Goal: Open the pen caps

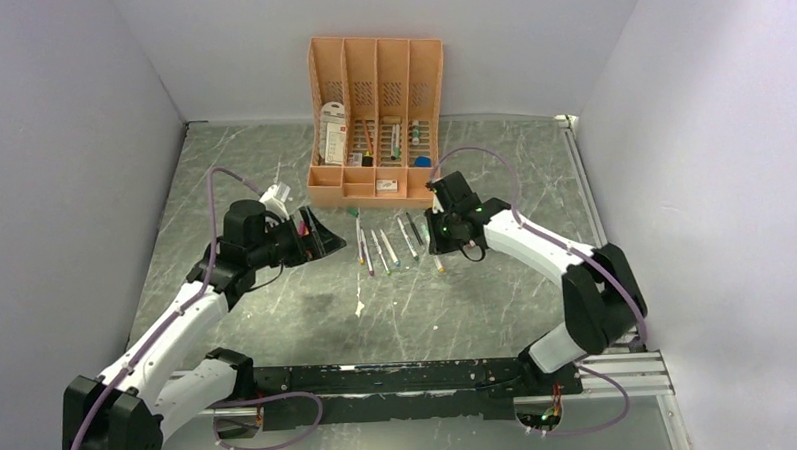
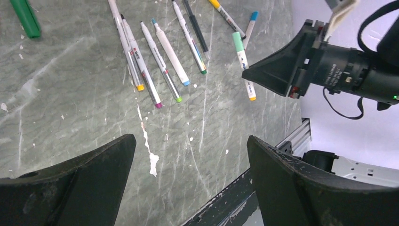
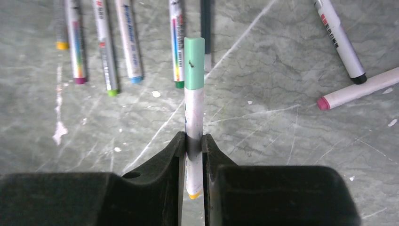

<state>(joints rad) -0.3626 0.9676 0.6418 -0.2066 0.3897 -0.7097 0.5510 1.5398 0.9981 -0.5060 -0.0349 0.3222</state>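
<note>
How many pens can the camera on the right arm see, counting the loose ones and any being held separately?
Loose pens: 8
Held pen, in the right gripper: 1
Total: 9

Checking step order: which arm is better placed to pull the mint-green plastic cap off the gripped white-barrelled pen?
Left. The left gripper is open and empty; the right gripper is clamped on the white-barrelled pen, below its mint-green plastic cap.
</note>
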